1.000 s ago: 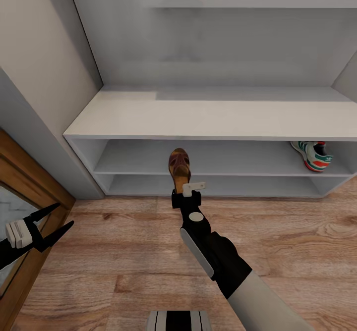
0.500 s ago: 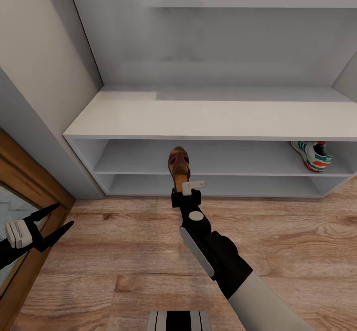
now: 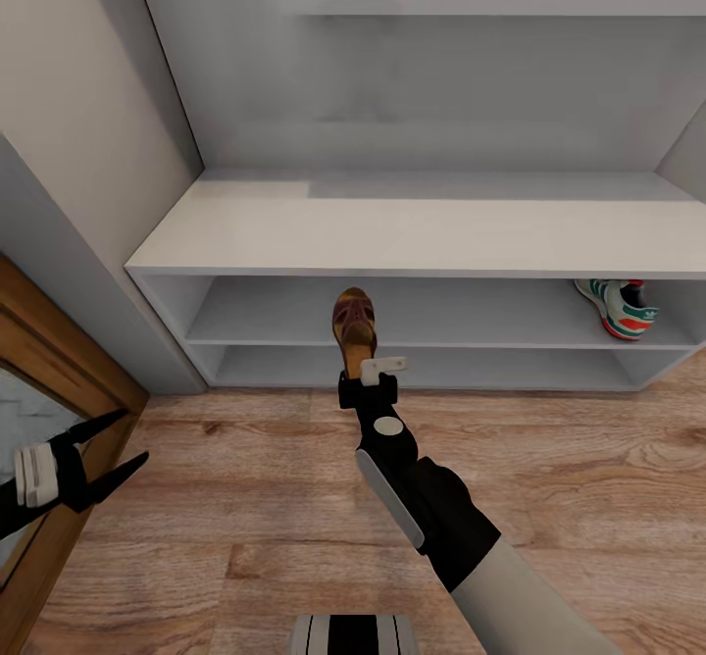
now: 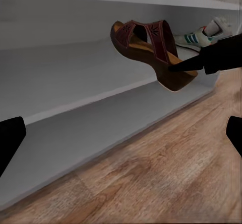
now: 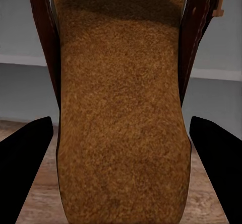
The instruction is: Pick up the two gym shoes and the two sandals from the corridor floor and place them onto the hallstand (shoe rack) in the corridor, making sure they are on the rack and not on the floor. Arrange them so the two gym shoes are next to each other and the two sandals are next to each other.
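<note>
Warm brown plank floor [image 3: 549, 498] runs under your arms up to the pale grey hallstand [image 3: 422, 233], whose flat top and two open shelf tiers fill the wall ahead of you.

Your right hand [image 3: 365, 380] is closed on a dark brown sandal [image 3: 354, 327], gripping it at the heel end. The sandal points away from the hand, toe first toward the hallstand, and reaches in over the upper shelf's front edge. In the left wrist view the sandal [image 4: 151, 50] is tilted, heel end lower, with the right hand's dark finger [image 4: 194, 65] pressed on its footbed near the heel; the sole is off the floor and you cannot tell whether the toe touches the shelf. In the right wrist view the tan footbed [image 5: 121, 108] runs straight out from between the two fingers [image 5: 25, 173], with the brown straps at either side further out.

One gym shoe [image 3: 618, 307] already lies on the upper shelf, well off to the right of your right hand, near the shelf's end. The left wrist view shows it [image 4: 206, 32] beyond the sandal.

Your left hand [image 3: 108, 449] hangs far to the left of the right one, low over the floor beside a wooden door frame [image 3: 69, 361], its two dark fingers spread apart and holding nothing.
</note>
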